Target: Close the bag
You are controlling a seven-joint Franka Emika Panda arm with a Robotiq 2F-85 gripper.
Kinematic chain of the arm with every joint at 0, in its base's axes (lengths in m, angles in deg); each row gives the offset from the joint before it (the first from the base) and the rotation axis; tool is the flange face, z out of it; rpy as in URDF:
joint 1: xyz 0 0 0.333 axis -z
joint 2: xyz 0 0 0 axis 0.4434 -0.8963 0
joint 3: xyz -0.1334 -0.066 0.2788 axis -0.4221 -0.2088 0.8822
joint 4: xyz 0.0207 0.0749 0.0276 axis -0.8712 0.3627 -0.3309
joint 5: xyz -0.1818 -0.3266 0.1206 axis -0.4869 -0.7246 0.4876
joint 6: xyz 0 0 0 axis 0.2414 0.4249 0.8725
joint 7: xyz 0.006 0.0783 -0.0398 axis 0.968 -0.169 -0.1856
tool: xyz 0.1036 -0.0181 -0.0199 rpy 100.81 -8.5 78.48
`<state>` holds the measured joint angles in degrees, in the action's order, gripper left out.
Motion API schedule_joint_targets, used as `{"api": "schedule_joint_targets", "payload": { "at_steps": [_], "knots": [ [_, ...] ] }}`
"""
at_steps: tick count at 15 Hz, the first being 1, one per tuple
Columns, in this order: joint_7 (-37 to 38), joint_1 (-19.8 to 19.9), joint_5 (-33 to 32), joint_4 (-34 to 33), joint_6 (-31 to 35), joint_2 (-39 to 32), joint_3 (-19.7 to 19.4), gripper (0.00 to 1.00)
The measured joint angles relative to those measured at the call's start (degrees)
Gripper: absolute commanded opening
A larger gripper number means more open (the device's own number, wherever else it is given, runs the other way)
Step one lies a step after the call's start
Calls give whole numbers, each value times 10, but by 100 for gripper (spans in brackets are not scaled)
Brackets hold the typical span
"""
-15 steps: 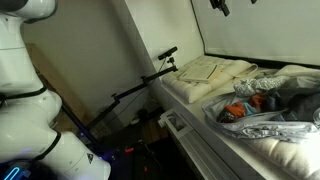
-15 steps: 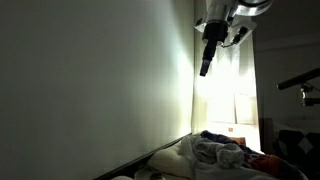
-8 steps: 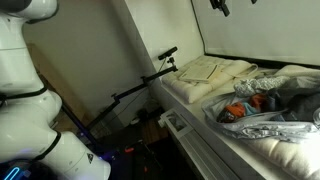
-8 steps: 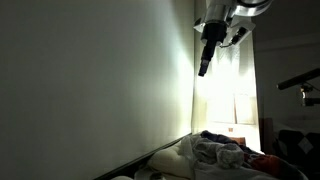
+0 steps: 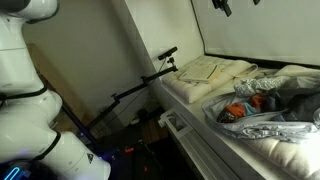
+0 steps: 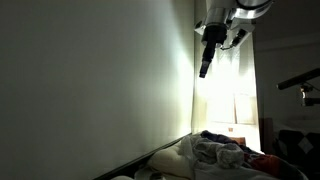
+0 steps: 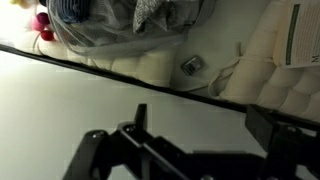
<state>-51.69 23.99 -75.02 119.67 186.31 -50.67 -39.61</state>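
The tool [image 6: 204, 66] hangs high beside the wall, jaws spread wide and empty; well below it the bag [image 5: 268, 108] lies crumpled on what seems a white mattress [image 5: 265, 152], orange items showing through; a folded cream cloth [image 5: 205, 70] lies nearby.

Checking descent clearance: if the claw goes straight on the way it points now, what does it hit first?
Free air for a long way: the claw hangs high, jaws open. Then probably the bag, or the bedding beside it; depth is too unclear to say which.
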Motion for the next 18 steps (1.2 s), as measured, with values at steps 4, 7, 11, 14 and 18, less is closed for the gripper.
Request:
{"api": "schedule_joint_targets", "payload": {
  "at_steps": [4,7,11,14,18],
  "knots": [
    [-31,38,67,0,0,-3,0,100],
    [-60,71,115,0,0,-8,-1,100],
    [-85,98,152,0,0,-20,-1,100],
    [-90,102,157,-2,0,-27,-1,100],
    [-90,101,157,-4,0,-28,1,100]
  ]
}}
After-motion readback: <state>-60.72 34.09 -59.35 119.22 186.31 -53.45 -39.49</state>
